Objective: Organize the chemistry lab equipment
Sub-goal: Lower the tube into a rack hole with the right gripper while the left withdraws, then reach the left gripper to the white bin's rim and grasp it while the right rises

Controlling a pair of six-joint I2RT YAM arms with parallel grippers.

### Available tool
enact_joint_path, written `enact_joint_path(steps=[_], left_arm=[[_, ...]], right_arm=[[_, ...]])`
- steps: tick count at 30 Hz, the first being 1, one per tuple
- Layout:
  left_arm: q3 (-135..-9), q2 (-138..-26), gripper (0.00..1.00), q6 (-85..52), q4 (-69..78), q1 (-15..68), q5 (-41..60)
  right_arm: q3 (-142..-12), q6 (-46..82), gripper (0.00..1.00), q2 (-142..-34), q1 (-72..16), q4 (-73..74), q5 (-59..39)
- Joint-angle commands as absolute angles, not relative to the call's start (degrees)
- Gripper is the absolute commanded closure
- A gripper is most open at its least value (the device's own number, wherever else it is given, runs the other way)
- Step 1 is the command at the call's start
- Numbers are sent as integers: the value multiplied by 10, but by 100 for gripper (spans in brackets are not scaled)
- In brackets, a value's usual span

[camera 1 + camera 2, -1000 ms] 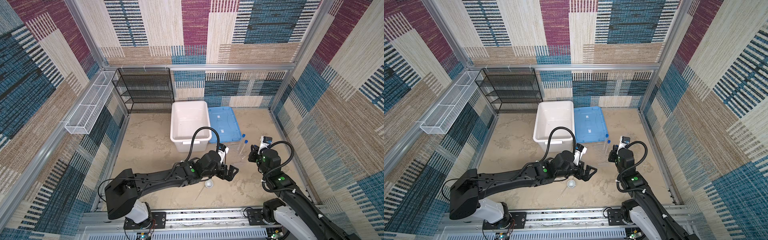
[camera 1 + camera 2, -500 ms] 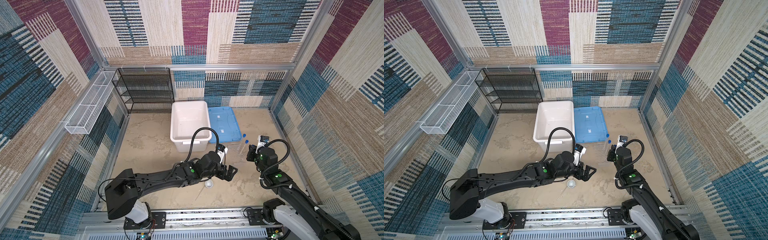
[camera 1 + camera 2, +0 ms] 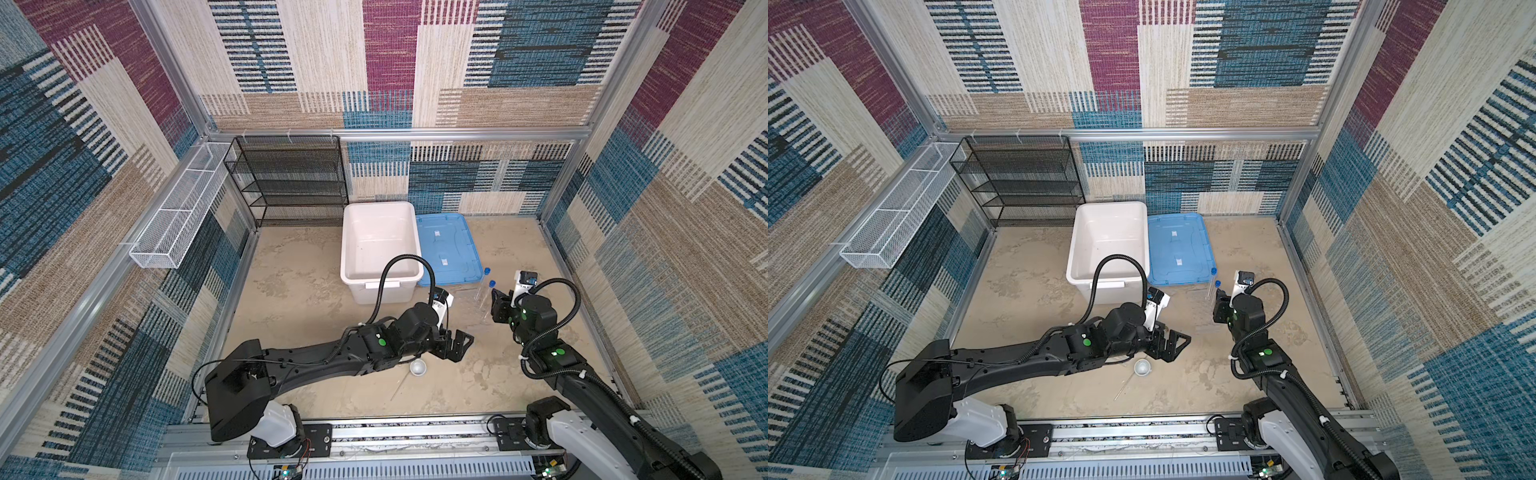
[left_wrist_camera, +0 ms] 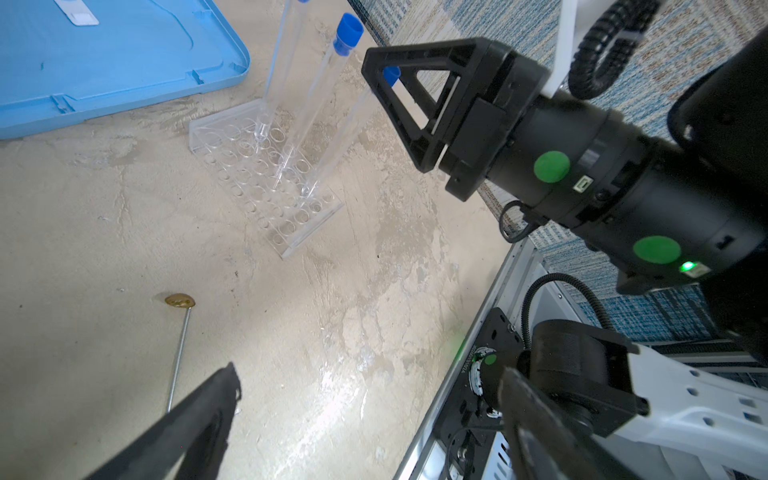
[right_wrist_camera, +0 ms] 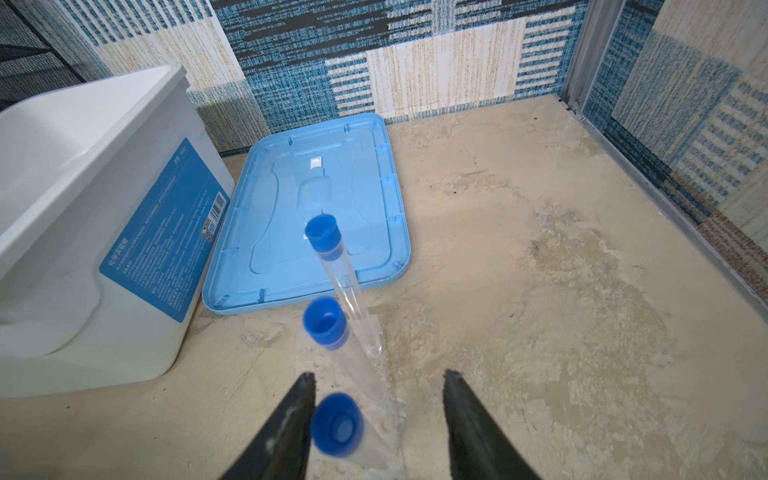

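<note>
Over the table (image 3: 299, 299), the left claw (image 3: 455, 345) stays wide open and empty. The right claw (image 5: 379, 374), narrow a second ago, now stands apart, gripping nothing, at 5 o'clock of the blue lid (image 3: 446, 249), where the clear rack (image 4: 266, 178) holds three blue-capped tubes (image 5: 324, 322) standing, the nearest between its fingers (image 5: 291, 415). White dish (image 3: 417, 367) and rod (image 4: 179, 345) lie unchanged at the left claw's 8 o'clock.

Blue-capped clear tubes (image 5: 348, 291), pale-blue lid (image 5: 282, 208), white bin (image 5: 62, 166), mottled beige floor (image 5: 540, 291), blue-maroon-cream striped walls (image 3: 390, 62).

Thin metal rod (image 4: 179, 353): lower end hidden behind the left gripper (image 4: 368, 372).
</note>
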State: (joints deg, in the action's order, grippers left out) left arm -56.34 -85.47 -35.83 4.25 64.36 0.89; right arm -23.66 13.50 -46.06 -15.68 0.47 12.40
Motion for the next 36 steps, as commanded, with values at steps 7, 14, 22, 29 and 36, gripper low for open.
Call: enact_joint_path(steps=[7,14,22,29,36], left_arm=[[-586,-786,1,-325,-12,621,-26],[-605,-665,1,-253,-83,530,-6],[-752,-707,1,-172,-314,372,100],[-836,-783,0,-167,-422,253,-2],[-884,-902,11,-151,-408,191,-86]], right_arm=[[-283,184,1,-411,-158,-30,123],[-332,181,1,-381,-158,-28,49],[-432,115,1,-460,-158,-51,-102],[-520,72,1,-567,-180,-95,-111],[-553,68,1,-630,-207,-95,-125]])
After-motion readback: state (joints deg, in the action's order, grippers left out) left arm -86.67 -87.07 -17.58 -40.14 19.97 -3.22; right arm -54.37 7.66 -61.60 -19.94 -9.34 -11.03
